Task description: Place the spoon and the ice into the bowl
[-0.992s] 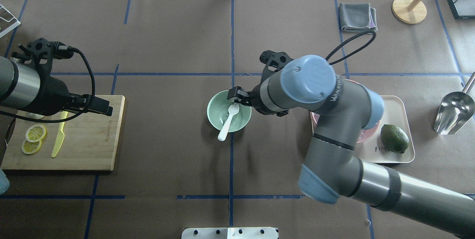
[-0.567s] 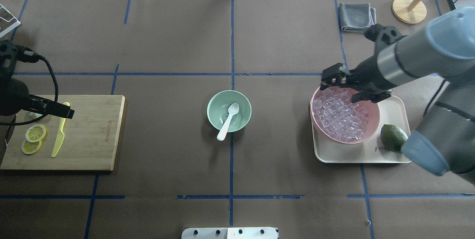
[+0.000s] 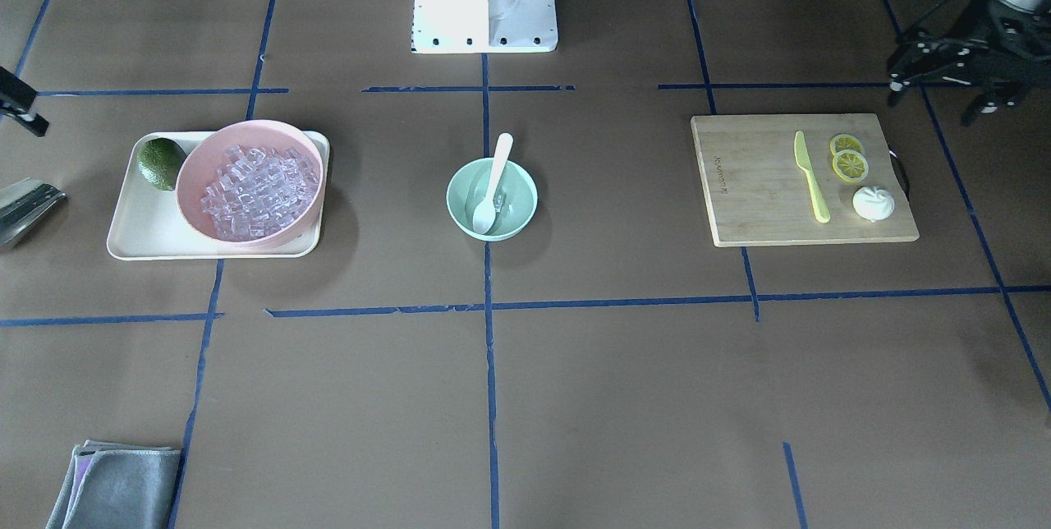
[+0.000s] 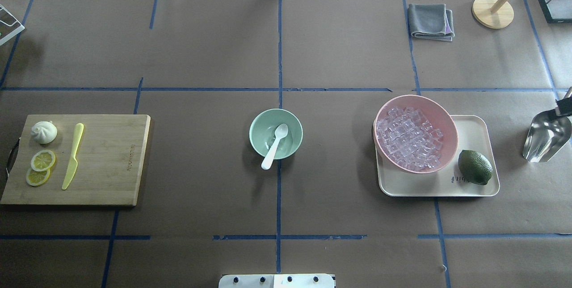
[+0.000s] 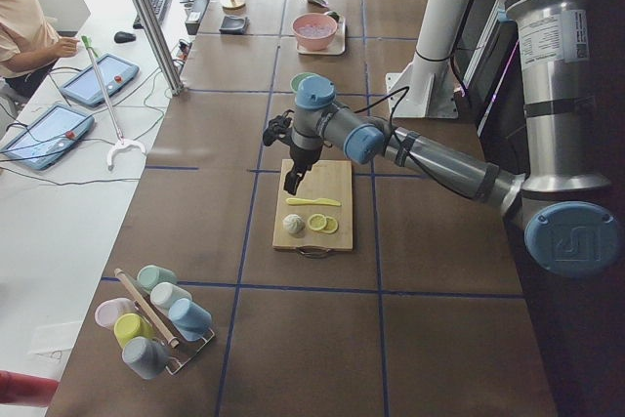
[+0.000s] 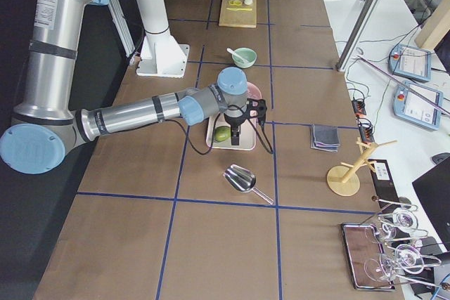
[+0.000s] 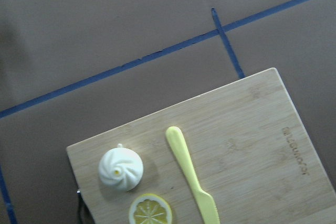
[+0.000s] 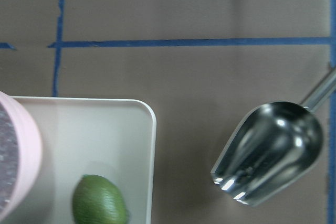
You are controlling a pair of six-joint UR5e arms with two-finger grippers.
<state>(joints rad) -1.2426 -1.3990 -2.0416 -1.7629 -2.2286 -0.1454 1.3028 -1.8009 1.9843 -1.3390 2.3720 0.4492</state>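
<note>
Now | step: spoon (image 4: 275,145) lies in bowl (image 4: 251,136), ice (image 4: 410,139) transfer unconfirmed | next: you check bowl for cubes | left gripper (image 5: 291,185), right gripper (image 6: 237,131): open.

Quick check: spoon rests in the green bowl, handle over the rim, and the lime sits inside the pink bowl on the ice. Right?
Not quite. The lime sits on the tray beside the pink bowl, not inside it on the ice. The spoon does rest in the green bowl, handle over the rim. The overhead exterior view shows it.
</note>
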